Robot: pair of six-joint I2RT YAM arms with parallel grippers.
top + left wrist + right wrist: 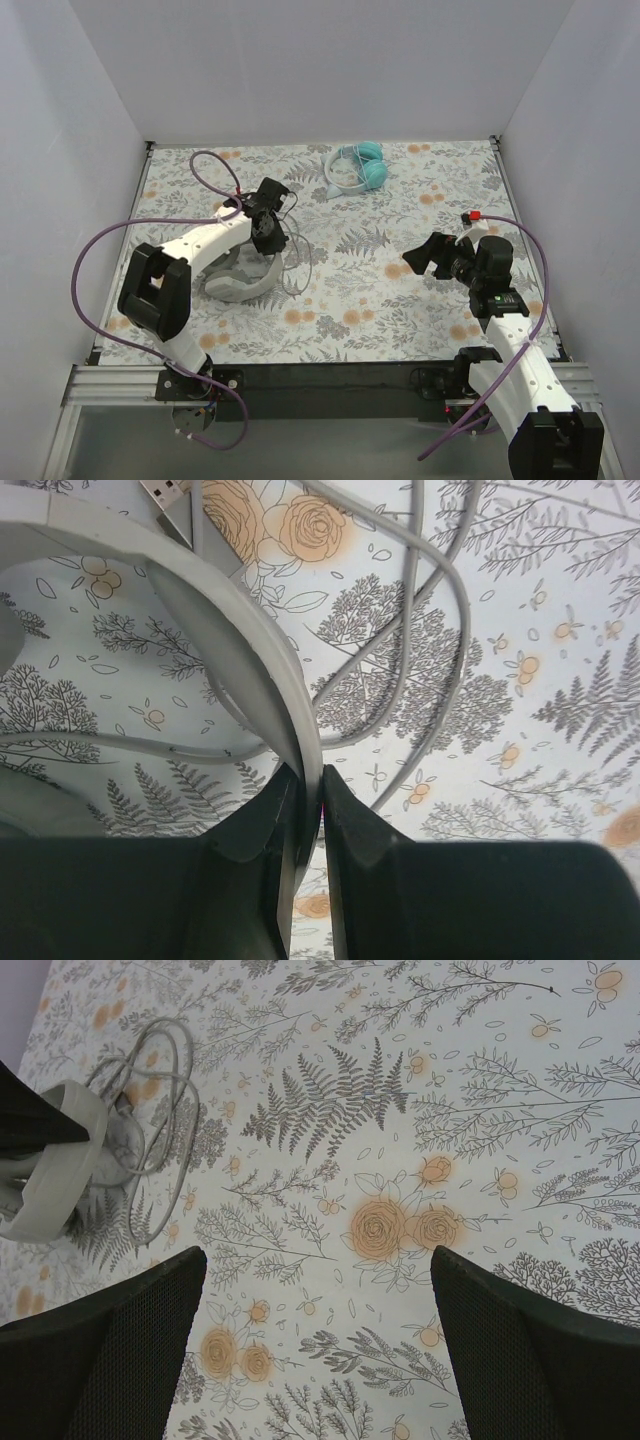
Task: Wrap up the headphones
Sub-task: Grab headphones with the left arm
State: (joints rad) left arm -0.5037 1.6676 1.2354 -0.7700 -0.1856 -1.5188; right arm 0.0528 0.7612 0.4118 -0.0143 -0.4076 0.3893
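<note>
The white-grey headphones [240, 280] lie at the left of the table under my left arm. My left gripper [272, 232] is shut on their pale headband [255, 650], which runs up from between the jaws in the left wrist view. Their thin grey cable [445, 660] lies in loose loops on the cloth, its USB plug [168, 502] at the top. The headphones also show in the right wrist view [55, 1165], far left. The teal headphones [362, 166] sit at the back with cord bundled. My right gripper [425, 252] is open and empty above the cloth.
A floral cloth [380, 300] covers the table. White walls stand at the left, back and right. Purple robot cables [90, 270] [540, 270] arc beside the left arm and the right arm.
</note>
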